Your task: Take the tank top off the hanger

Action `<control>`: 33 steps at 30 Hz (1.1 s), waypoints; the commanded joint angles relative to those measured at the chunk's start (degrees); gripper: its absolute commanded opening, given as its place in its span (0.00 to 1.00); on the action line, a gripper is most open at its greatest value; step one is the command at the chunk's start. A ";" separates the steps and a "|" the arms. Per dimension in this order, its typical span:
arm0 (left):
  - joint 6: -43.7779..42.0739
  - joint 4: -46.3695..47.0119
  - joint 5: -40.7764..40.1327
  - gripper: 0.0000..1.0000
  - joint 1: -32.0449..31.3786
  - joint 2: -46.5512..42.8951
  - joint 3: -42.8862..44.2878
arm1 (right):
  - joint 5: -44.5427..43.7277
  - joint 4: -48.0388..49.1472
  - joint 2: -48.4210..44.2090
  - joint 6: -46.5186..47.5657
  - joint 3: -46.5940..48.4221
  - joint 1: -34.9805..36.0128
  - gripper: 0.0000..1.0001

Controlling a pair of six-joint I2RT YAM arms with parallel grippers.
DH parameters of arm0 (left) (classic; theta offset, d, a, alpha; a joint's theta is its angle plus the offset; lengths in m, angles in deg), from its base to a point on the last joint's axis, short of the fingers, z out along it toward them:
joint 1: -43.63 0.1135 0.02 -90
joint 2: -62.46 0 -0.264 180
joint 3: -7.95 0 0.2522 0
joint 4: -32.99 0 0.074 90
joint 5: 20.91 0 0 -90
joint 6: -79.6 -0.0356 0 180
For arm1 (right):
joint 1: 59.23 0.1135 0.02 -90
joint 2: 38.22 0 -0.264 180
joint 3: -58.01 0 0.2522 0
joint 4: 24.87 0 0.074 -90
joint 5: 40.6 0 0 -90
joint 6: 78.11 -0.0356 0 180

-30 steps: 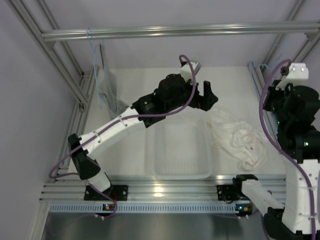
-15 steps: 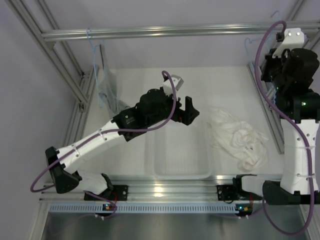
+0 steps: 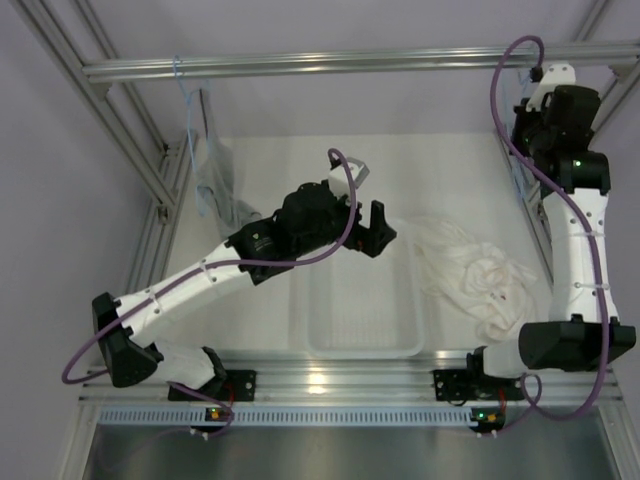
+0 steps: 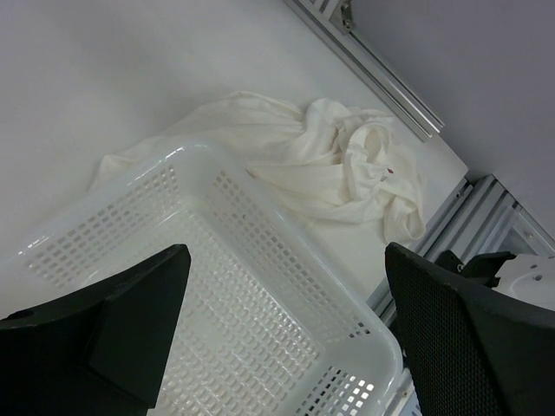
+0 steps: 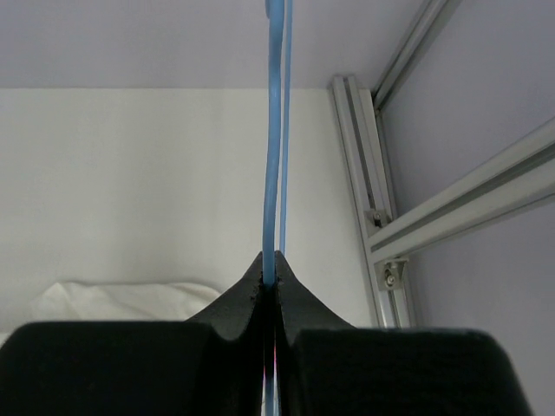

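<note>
Right jaws clamped on blue hanger point(image 5: 273, 173) aloft; left jaws apart above basket point(image 4: 260, 260).

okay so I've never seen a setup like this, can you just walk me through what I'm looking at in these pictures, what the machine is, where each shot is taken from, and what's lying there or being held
These are two robot arms bolted at the near edge of a white table. One picture looks down from above; the other two come from small cameras on each wrist.

The left gripper hangs open and empty over a white perforated basket; its wrist picture shows that basket with its two dark fingers at the sides.

Beside the basket the white tank top lies crumpled on the table, off its hanger.

The right gripper, raised at the far right, is shut on a thin blue hanger.

Another blue hanger with a grey garment hangs from the rail at the far left.
</note>
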 commanded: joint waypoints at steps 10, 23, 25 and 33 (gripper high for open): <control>0.96 1.76 8.14 0.99 -0.20 5.32 6.23 | -0.37 7.96 -8.68 0.97 -10.85 -2.82 0.00; 1.14 5.10 15.52 0.99 -1.08 14.54 13.17 | -5.29 7.35 -15.08 -3.34 -11.37 -3.70 0.65; -0.43 7.11 18.58 0.99 -2.21 17.78 15.70 | -6.69 5.34 -18.32 -4.48 -11.55 -3.88 0.96; -8.87 11.41 21.50 0.99 -5.29 30.28 22.05 | -8.11 1.38 -33.62 -5.63 -14.80 -3.88 0.99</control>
